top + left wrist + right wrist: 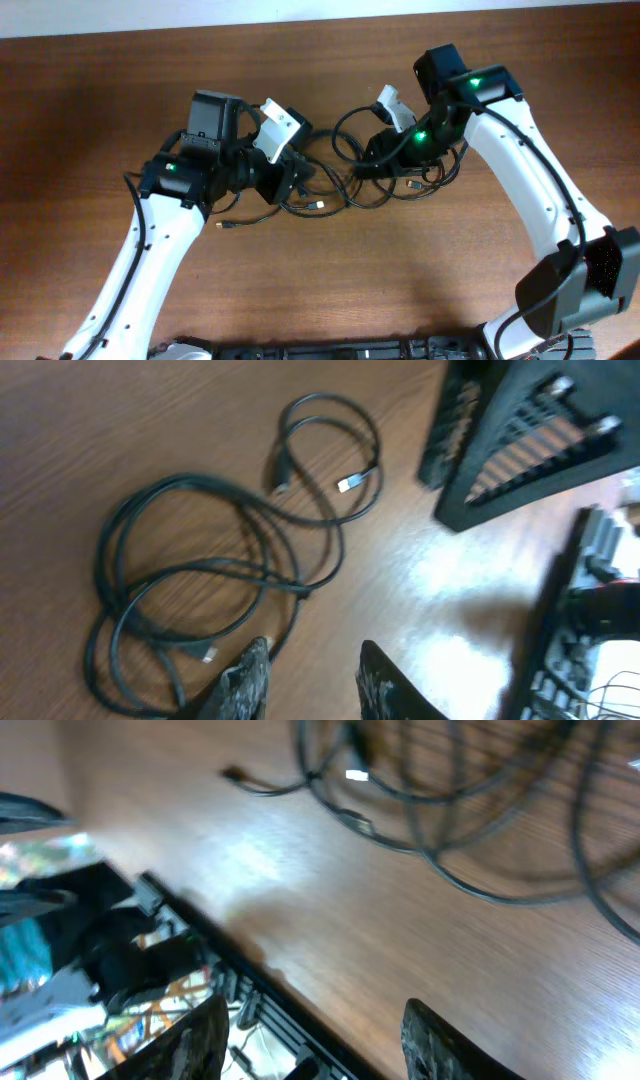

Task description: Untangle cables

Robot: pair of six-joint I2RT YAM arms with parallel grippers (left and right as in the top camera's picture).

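The thin black cables (340, 175) lie in tangled loops on the wooden table between my two arms. In the left wrist view the cables (200, 580) form overlapping coils with small plug ends showing. My left gripper (315, 678) is open and empty, its fingers high above the cables. In the overhead view the left gripper (285, 180) sits over the tangle's left side. My right gripper (315, 1040) is open and empty above bare wood; the cables (450, 800) lie beyond it. Overhead, the right gripper (385, 160) is over the tangle's right side.
A loose plug end (228, 226) lies toward the front left of the tangle. Black equipment (530, 440) stands at the table's edge in the left wrist view. A dark rail (330, 350) runs along the front edge of the table.
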